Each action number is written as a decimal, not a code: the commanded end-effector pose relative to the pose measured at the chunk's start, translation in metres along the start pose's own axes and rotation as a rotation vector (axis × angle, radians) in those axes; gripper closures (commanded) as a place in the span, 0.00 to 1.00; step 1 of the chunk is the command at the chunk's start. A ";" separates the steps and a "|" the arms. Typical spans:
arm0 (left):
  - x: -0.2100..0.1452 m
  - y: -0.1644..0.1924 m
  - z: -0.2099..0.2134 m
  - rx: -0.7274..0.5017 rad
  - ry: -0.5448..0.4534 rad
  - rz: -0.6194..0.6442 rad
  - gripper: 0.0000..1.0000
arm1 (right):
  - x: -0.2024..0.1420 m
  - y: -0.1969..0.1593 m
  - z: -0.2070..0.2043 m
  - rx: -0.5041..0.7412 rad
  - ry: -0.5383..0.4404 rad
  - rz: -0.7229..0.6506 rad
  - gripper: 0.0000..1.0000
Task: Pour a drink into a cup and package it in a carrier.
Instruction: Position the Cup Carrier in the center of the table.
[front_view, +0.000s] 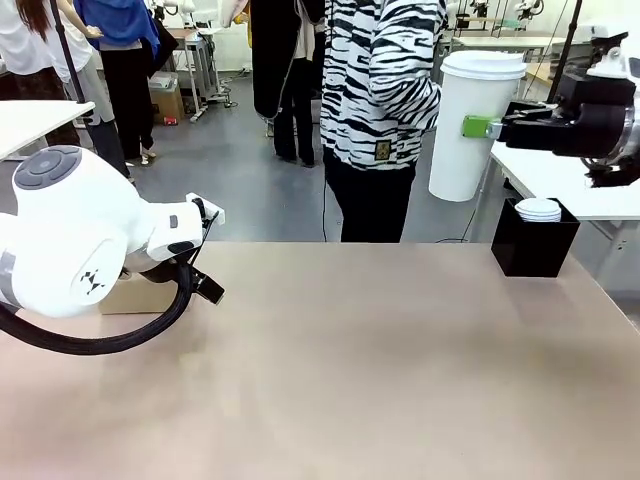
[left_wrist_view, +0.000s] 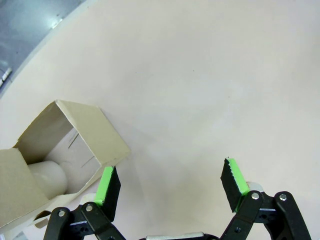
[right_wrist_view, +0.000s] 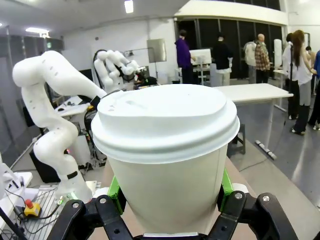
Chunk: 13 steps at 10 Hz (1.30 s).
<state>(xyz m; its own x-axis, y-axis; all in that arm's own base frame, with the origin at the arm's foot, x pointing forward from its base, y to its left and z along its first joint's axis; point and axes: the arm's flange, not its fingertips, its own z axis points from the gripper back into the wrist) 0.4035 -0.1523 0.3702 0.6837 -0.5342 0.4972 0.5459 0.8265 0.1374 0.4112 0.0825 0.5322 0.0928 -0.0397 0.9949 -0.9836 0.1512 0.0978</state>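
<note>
the white paper cup (right_wrist_view: 165, 150) with its white lid pressed on is held up in the air at the right side of the scene, well above the right part of the table. the right gripper (right_wrist_view: 170, 195) is closed around the middle of the cup wall, one green pad (right_wrist_view: 116, 192) on each side. gripping at mid-height keeps the lid and rim free and the cup upright, which matters if there is drink inside. the lid hides the contents, so i cannot tell how full it is, but a fitted lid suggests the pouring is done and packaging is what remains.

the brown cardboard carrier (left_wrist_view: 85, 135) sits at the left side of the table, near the far edge, partly behind the left arm in the front view (front_view: 130, 297). in the left wrist view an open side of it faces the camera, with a pale rounded shape (left_wrist_view: 47, 175) inside that is too unclear to name.

the left gripper (left_wrist_view: 170, 185) hangs just beside the carrier, jaws spread wide and holding nothing. one pad (left_wrist_view: 107, 186) is close to the carrier's corner, probably ready to steady it.

the cup and carrier are well apart, so a long carry across the table is still to come. a black box (front_view: 535, 250) of white lids stands at the far right corner, and a person (front_view: 385, 100) in a striped top waits at the far side.
</note>
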 end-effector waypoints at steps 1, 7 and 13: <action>0.000 0.000 0.000 0.000 0.000 0.000 0.00 | 0.006 -0.003 -0.003 -0.011 -0.007 0.019 0.19; 0.067 0.035 0.150 0.017 0.101 0.152 0.00 | 0.006 -0.003 -0.003 -0.011 -0.007 0.019 0.19; 0.092 0.154 0.134 0.081 0.179 0.455 0.00 | 0.006 -0.003 -0.003 -0.011 -0.007 0.019 0.19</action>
<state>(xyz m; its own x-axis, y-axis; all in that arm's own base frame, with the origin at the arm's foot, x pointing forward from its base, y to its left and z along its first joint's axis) 0.4731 -0.0438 0.5541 0.9011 -0.1803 0.3944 0.1813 0.9828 0.0350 0.4116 0.0827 0.5329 0.0913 -0.0394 0.9950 -0.9838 0.1515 0.0962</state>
